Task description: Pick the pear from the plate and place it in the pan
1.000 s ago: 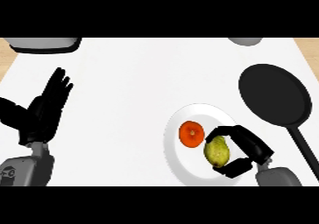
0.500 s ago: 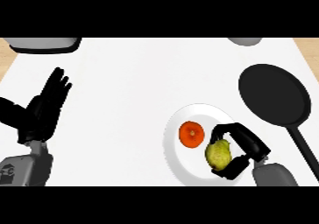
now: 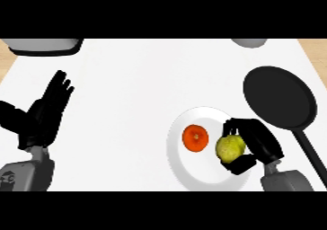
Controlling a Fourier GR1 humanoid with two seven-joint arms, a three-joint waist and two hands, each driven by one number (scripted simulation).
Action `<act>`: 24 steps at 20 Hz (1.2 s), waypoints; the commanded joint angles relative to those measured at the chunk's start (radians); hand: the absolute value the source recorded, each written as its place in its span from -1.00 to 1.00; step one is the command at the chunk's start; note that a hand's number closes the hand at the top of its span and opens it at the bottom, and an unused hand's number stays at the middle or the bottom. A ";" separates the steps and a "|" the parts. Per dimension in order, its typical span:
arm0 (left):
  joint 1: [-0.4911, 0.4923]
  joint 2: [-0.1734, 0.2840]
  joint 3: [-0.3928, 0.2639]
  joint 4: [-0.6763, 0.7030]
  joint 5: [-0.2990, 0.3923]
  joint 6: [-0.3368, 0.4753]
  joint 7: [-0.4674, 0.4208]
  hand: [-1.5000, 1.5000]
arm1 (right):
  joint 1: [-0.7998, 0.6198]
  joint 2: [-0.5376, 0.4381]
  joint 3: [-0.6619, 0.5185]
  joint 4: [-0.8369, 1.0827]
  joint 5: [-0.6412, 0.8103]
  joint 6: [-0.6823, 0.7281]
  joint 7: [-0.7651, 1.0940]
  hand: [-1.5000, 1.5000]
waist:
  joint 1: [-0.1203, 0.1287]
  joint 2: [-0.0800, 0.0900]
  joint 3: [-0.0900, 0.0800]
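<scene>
Pear (image 3: pixel 231 148) barely lifted, orange fruit (image 3: pixel 195 137) alongside

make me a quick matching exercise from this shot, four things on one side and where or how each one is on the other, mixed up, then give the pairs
Things:
1. pear
2. pan
3. left hand
4. orange fruit

Places or states:
A. open, fingers up, at the view's left
B. on the white plate, untouched, left of the pear
C. black, holds nothing, right of the plate
D. just above the plate, right hand curled round it

Pairs: 1-D, 2-C, 3-A, 4-B
</scene>
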 commanded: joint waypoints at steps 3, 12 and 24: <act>-0.006 -0.019 -0.020 -0.007 -0.029 0.028 -0.003 0.00 | -0.071 -0.002 0.123 -0.212 0.327 -0.054 0.300 1.00 | -0.010 -0.003 0.001; 0.052 0.002 -0.005 -0.047 -0.019 -0.003 -0.005 0.00 | -0.131 0.074 0.187 -0.646 0.438 0.264 0.564 1.00 | 0.003 0.005 0.004; 0.034 0.001 0.015 -0.038 0.013 -0.030 -0.014 0.00 | -0.294 -0.004 -0.245 -0.384 0.243 0.132 0.427 1.00 | 0.012 0.010 0.005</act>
